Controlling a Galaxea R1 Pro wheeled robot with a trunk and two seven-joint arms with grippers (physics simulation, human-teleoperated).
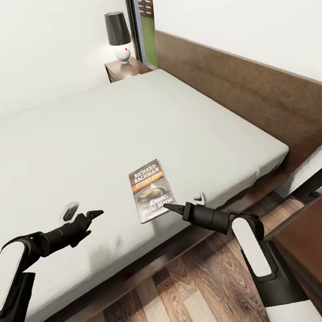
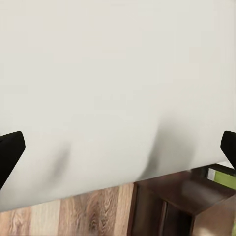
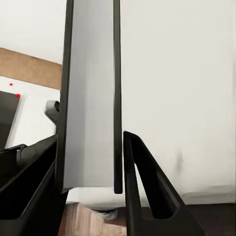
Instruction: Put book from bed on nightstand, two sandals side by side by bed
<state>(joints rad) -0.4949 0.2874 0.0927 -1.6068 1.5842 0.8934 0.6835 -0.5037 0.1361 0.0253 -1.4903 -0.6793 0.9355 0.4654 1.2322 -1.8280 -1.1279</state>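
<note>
Left: the left hand (image 1: 89, 215) is seen released, hovering over the bed (image 1: 77, 141). Centre: the book (image 1: 152, 189) is held above the bed, near its near edge. Right: the right hand (image 1: 173, 208) is closed on the book's near corner. The book is judged light, thick and stiff; a grip along the edge is advised.

The book (image 1: 152, 190) has small lower cover print reading 'Wielki Marsz', the bed (image 1: 77, 141) runs off the left edge, and the nightstand (image 1: 126, 69) is half hidden behind the mattress.
</note>
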